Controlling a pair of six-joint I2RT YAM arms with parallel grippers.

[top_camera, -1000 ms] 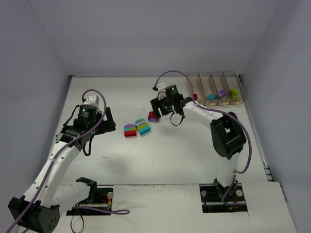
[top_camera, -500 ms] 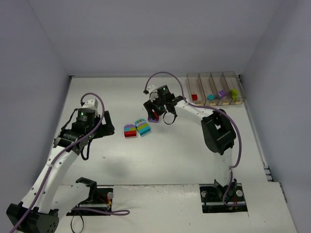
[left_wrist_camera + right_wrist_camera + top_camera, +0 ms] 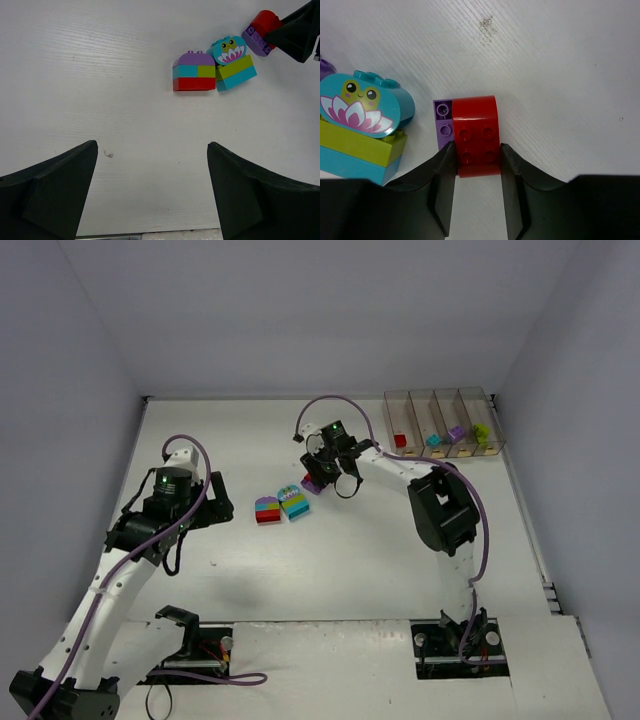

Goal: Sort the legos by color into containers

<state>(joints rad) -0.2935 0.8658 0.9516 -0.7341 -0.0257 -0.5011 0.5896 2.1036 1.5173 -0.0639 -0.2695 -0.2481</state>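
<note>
Holding one brick (image 3: pixel 400 440) each are four containers (image 3: pixel 446 402); three lego stacks (image 3: pixel 267 510) outside.

A red brick (image 3: pixel 476 135) on a purple plate (image 3: pixel 443 131) lies on the bench, pinched between the right fingers (image 3: pixel 442 192). Just beside it lies a frog-faced teal-and-lime stack (image 3: pixel 360 125), touching an arched four-colour stack (image 3: pixel 194 73). Four clear joined containers (image 3: pixel 422 405) at the far right hold a red cube (image 3: pixel 400 440), teal cube (image 3: pixel 434 440), purple cube (image 3: pixel 457 433) and lime cube (image 3: pixel 482 432), one each.
</note>
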